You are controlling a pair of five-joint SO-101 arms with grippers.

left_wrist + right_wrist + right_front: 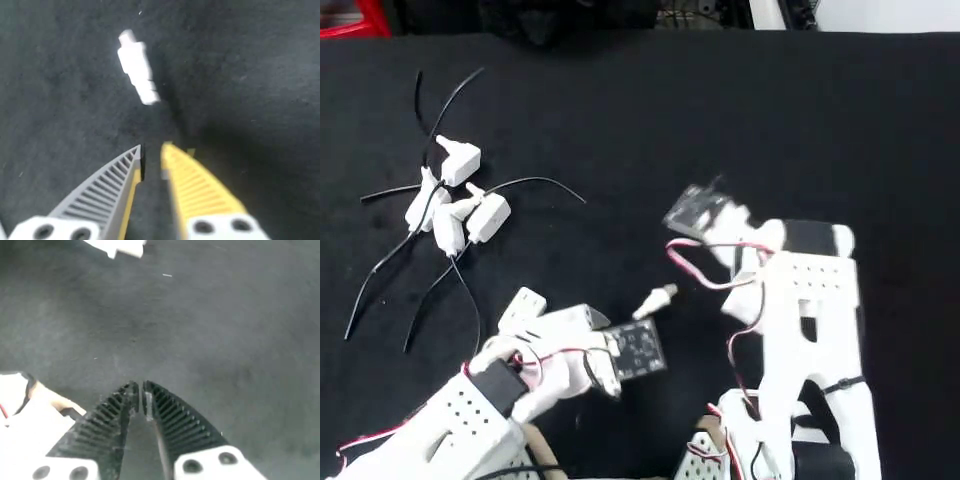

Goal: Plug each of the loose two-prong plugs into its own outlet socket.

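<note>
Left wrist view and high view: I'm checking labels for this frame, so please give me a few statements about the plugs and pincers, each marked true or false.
1. A lone white plug lies on the black table between the two arms. True.
2. The left pincer is clamped on that plug. False: it holds nothing, and the plug lies on the table ahead of it.
3. A cluster of white plugs with black cords lies on the table's left side, apart from both arms. True.
4. The right pincer gapes wide open. False: its fingers are nearly together, with nothing between them.
</note>
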